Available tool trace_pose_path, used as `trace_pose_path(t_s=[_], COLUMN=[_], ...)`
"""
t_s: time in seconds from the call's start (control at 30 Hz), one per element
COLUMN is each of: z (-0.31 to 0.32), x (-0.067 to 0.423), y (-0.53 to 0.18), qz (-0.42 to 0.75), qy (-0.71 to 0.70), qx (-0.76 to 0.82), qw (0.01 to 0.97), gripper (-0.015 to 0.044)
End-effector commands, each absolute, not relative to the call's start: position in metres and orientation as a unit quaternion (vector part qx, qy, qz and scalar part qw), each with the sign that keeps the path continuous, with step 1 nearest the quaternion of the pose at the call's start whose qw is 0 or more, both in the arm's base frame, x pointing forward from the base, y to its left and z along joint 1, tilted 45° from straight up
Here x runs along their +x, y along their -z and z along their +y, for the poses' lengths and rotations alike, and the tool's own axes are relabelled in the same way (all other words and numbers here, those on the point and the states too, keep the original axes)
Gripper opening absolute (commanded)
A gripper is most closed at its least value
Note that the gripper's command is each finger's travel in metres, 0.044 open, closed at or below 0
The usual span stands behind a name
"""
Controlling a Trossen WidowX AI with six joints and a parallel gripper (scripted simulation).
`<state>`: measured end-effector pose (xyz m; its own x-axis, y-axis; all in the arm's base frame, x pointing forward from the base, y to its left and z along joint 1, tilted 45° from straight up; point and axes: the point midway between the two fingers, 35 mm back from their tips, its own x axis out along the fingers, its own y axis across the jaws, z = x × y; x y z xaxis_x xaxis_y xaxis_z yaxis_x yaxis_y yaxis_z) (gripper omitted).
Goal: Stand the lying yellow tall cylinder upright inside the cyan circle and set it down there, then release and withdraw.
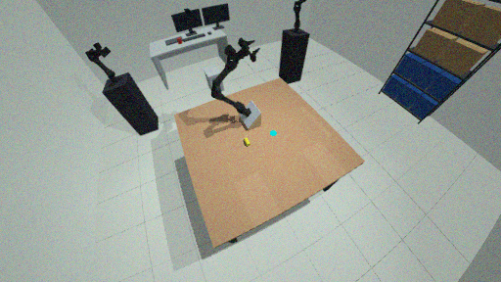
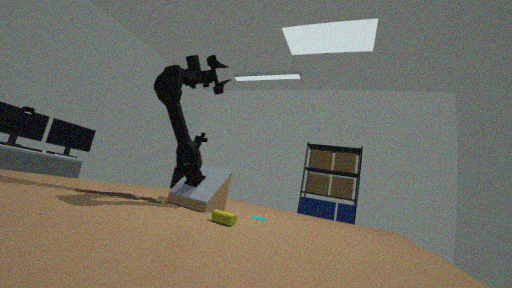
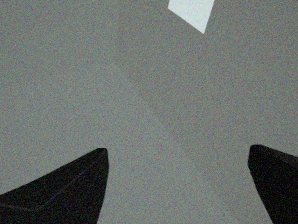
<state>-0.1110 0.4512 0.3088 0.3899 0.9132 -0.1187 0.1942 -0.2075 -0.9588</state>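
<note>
The yellow cylinder (image 1: 247,142) (image 2: 224,218) lies on its side on the wooden table. The cyan circle (image 1: 273,133) (image 2: 259,218) is a flat disc on the table a short way from the cylinder, with nothing on it. My gripper (image 1: 254,48) (image 2: 229,73) (image 3: 179,157) is raised high above the table, well above the cylinder. Its fingers stand apart, open, with nothing between them. The wrist view shows only the fingers, wall and ceiling, not the cylinder or the circle.
The arm stands on a grey wedge-shaped base (image 1: 252,117) (image 2: 217,192) close to the cylinder and the circle. Beyond the table (image 1: 274,186) are a desk (image 1: 159,48) with monitors, two black pedestals (image 1: 132,105) (image 1: 294,56) with arms, and a shelf rack.
</note>
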Motion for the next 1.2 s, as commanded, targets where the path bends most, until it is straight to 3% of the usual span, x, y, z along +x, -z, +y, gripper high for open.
trace_pose_path(t_s=[0.0,0.57,1.17], z=[0.456,0.440,0.369], x=[-0.074,0.063,0.187], y=[-0.293,-0.245,-0.201], qz=[-0.358,-0.160,0.065], qy=[-0.378,-0.363,-0.297], qx=[-0.695,-0.719,-0.694], qw=[0.496,0.571,0.653], gripper=[0.0309,0.0309,0.0309])
